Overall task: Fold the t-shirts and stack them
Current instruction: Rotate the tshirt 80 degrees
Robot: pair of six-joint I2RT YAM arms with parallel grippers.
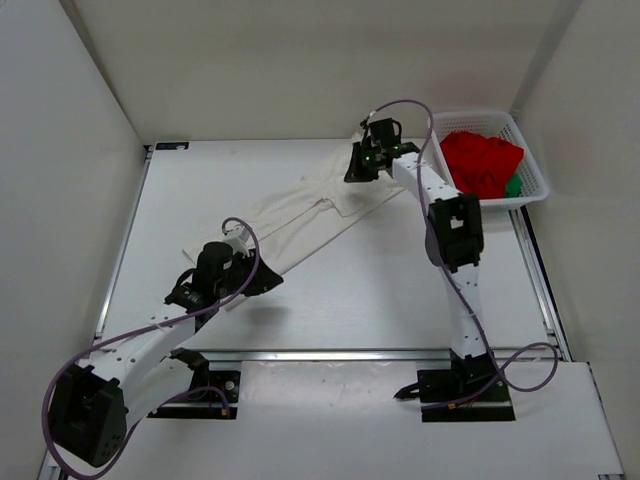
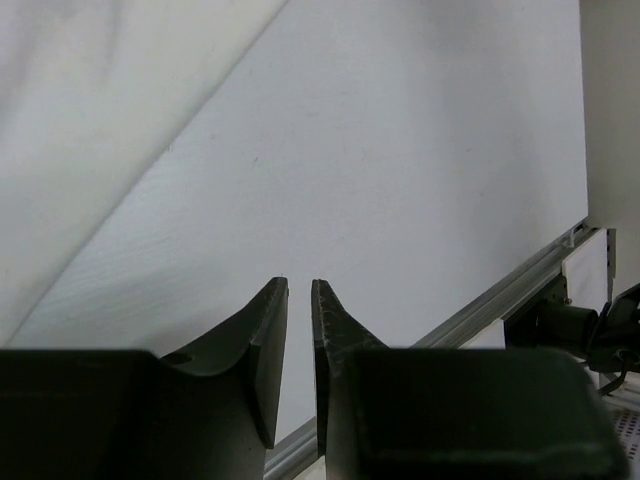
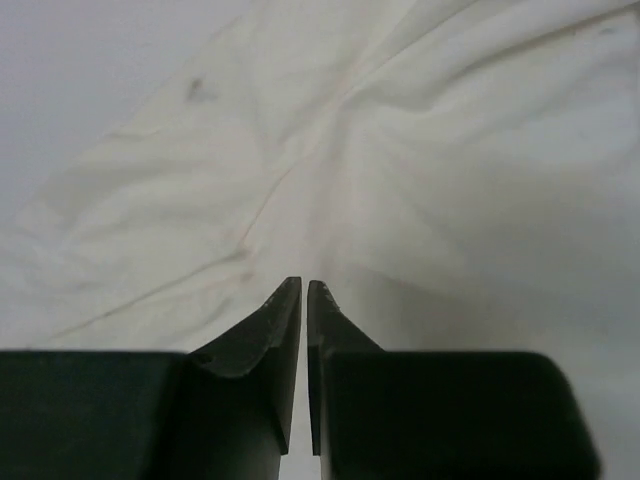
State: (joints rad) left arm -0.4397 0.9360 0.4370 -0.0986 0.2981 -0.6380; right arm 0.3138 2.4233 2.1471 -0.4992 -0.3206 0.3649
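Cream-white t-shirt [image 1: 300,215] is laid spread out in a long diagonal band on the table [image 1: 380,290], running from the left arm's wrist up toward the far right. Creases and a seam are seen across it in the right wrist view [image 3: 400,150].

Left gripper [image 1: 270,283] is held low at the near-left end of the cloth. In its wrist view the fingers [image 2: 265,340] are drawn almost together, with only a thin slit left. Nothing is seen between them. Bare table [image 2: 400,200] is seen ahead of the tips, and the shirt [image 2: 80,120] lies off to the upper left.

Right gripper [image 1: 358,170] is set at the far end of the shirt. Its fingers [image 3: 280,340] are nearly touching just over the cloth. No fabric is pinched.

Red t-shirt [image 1: 480,160] is bunched inside the white mesh basket [image 1: 535,180] at the far right corner, with the green t-shirt [image 1: 513,186] just showing at its near edge.
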